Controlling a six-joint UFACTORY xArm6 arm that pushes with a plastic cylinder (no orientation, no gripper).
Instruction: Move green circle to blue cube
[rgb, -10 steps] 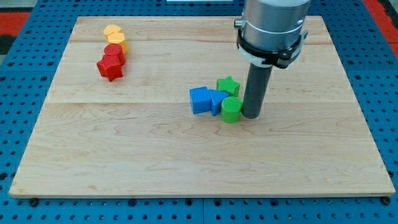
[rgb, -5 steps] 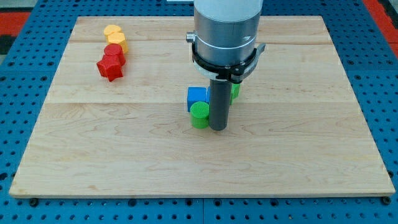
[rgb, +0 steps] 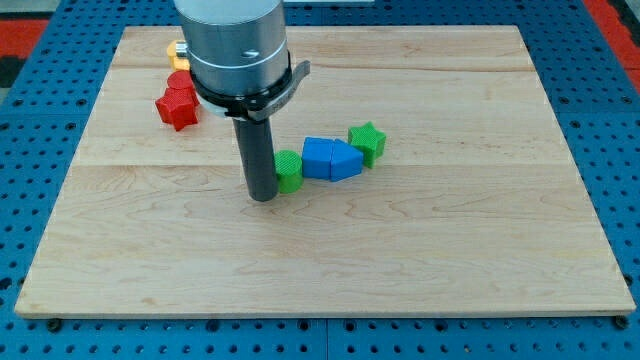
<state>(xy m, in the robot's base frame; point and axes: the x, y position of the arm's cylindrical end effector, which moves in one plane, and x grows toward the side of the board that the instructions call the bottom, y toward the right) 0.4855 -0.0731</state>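
My tip is down on the worktop, a plain rod holding nothing, pressed against the view's left side of the green circle. That circle sits touching the blue cube, with a second blue block and the green star trailing off to the right. Looks like the delivery step is all but done; the next move should be a gentle nudge at most, then backing off.

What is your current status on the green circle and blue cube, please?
My tip on the board, touching green circle from the view's left. Green circle against blue cube. Nothing between them.
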